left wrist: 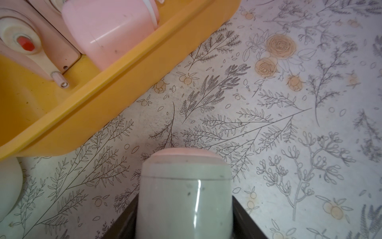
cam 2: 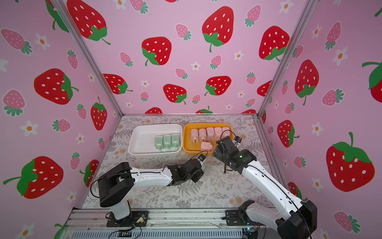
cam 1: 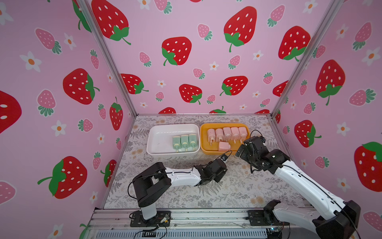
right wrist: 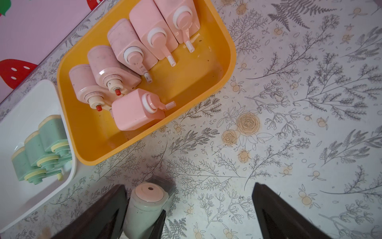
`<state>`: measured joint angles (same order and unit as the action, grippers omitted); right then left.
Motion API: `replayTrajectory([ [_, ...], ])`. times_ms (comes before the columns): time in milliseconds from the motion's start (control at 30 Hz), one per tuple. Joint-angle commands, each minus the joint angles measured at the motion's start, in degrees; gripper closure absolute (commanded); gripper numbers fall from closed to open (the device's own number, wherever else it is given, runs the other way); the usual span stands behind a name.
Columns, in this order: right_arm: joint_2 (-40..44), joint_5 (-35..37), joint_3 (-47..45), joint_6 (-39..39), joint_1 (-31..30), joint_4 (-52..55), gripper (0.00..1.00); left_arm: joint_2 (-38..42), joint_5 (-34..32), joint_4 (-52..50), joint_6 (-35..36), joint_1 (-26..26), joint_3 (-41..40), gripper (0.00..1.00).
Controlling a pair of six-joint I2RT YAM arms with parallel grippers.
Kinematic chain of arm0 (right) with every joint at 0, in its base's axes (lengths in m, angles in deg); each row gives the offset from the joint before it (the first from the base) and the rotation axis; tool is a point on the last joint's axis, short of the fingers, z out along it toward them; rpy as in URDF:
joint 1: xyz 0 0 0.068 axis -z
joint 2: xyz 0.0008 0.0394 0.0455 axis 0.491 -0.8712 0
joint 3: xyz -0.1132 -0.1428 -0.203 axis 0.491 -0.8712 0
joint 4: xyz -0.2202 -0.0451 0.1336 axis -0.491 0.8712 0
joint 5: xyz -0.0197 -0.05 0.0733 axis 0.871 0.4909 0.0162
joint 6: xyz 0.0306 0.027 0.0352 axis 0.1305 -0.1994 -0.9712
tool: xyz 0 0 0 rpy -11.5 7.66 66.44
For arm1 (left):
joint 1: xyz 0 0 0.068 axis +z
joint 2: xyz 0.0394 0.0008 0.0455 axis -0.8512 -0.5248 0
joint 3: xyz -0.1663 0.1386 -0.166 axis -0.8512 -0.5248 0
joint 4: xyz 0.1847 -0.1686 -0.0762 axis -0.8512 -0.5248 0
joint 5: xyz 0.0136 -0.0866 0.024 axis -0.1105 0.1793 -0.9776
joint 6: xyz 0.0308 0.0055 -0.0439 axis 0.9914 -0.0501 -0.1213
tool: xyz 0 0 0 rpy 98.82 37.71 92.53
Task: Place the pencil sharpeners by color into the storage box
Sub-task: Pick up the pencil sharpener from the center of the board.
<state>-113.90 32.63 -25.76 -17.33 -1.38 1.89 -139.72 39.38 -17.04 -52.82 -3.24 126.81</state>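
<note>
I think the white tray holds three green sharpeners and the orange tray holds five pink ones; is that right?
Not quite: the orange tray holds six pink sharpeners, five in a row and one lying in front of them, as the right wrist view shows. The white tray does hold three green sharpeners.

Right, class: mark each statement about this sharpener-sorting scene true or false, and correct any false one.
1. The white tray holds three green sharpeners. True.
2. The other tray holds four pink ones. False: the orange tray holds six pink sharpeners, five in a row and one lying beside the row.
3. A fourth green sharpener sits between the fingers of the left gripper. True.
4. A pink sharpener is gripped on the right. False: the right gripper is open and holds nothing.
</note>
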Motion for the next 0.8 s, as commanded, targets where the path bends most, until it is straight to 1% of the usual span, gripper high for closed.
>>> replayTrajectory([
  [0, 1.1, -0.9, -0.4, 9.9, 0.2, -5.2, 0.0, 3.2, -0.9, -2.4, -1.8, 0.6, 1.4, 1.0],
  [67, 1.1, -3.1, -0.3, 14.7, 0.2, -7.5, 0.0, 5.3, -0.7, -2.9, -3.6, 1.6, 0.8, 1.0],
  [133, 1.2, -6.8, -1.1, 20.4, 0.2, -11.7, 0.0, 8.0, -1.2, -3.7, -5.3, 2.5, 0.0, 1.0],
  [167, 1.3, -8.1, -1.7, 22.0, 0.2, -13.6, 0.0, 9.1, -1.7, -4.2, -5.8, 3.0, -0.3, 1.0],
  [300, 2.3, -12.5, -5.8, 30.0, 0.2, -24.6, 0.0, 14.1, -4.0, -8.1, -8.2, 5.1, -1.0, 1.0],
  [367, 2.0, -12.6, -7.8, 32.7, 0.2, -29.8, 0.0, 16.7, -3.8, -9.9, -8.8, 6.6, -1.4, 1.0],
  [433, 1.2, -11.7, -8.9, 34.4, 0.2, -34.4, 0.0, 19.0, -4.6, -12.0, -9.2, 8.2, -1.3, 1.0],
  [567, -1.6, -11.1, -9.4, 34.9, 0.2, -42.9, 0.0, 23.3, -6.7, -16.4, -8.7, 12.1, 0.0, 1.0],
  [667, -3.5, -12.1, -9.3, 34.9, 0.2, -47.7, 0.0, 24.9, -8.0, -18.9, -7.4, 15.5, 1.5, 1.0],
  [767, -4.8, -13.8, -9.4, 35.8, 0.2, -50.2, 0.0, 25.6, -9.7, -20.5, -6.3, 18.7, 2.7, 1.0],
])
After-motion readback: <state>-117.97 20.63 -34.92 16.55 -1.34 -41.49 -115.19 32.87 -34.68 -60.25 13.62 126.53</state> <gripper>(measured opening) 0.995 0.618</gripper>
